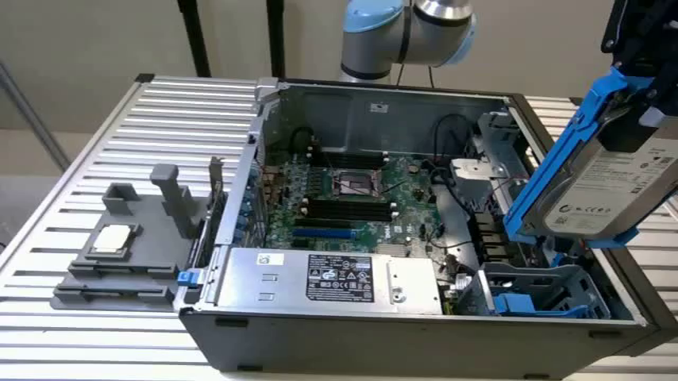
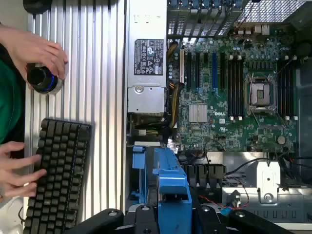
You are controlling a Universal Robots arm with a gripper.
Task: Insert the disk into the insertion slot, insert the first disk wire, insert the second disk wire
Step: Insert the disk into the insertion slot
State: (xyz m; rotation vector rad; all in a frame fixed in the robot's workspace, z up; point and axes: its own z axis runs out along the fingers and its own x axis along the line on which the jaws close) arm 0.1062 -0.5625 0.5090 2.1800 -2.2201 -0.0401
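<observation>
We see the fingers (image 2: 207, 218) clamped on the disk (image 1: 609, 182). Its long axis tilts steeply, and the insertion slot (image 1: 541, 290) lies below its lower end.

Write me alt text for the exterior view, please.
The gripper holds the disk, tilted in its blue carrier, above the insertion slot at the corner of an open computer case. A dark grey stand sits beside the case on the slatted table.
</observation>
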